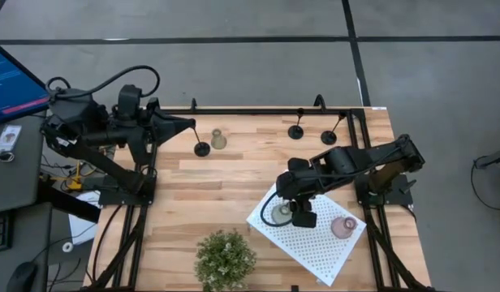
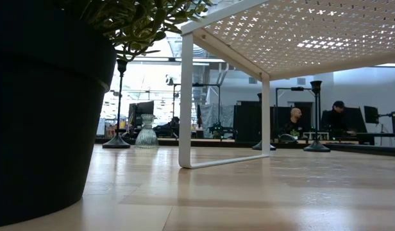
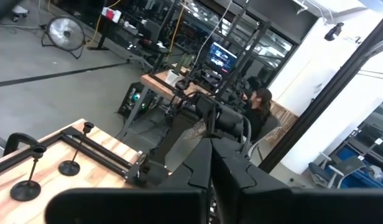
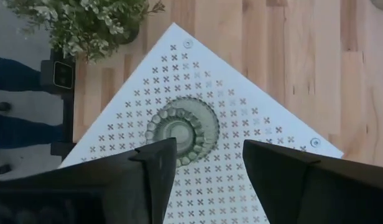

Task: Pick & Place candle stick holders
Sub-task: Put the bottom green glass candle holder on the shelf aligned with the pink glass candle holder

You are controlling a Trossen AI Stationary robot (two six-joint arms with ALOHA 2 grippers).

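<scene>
My right gripper (image 1: 297,212) is open and points down over the white perforated board (image 1: 315,247). A greenish holder (image 4: 182,129) stands on the board below it, between and beyond the fingers. A pinkish holder (image 1: 343,227) also stands on the board. My left gripper (image 1: 191,123) is shut and level at the far left. It is above the stem top of a black holder (image 1: 201,149), and I cannot tell whether it touches it. A pale holder (image 1: 219,139) stands beside that black one. Two more black holders (image 1: 296,132) (image 1: 329,137) stand at the far right.
A bushy potted plant (image 1: 226,258) stands at the near edge, left of the board. The board rests raised on white legs (image 2: 184,96). Bare wood lies in the table's middle (image 1: 234,182). People sit at desks in the room beyond the table (image 2: 294,122).
</scene>
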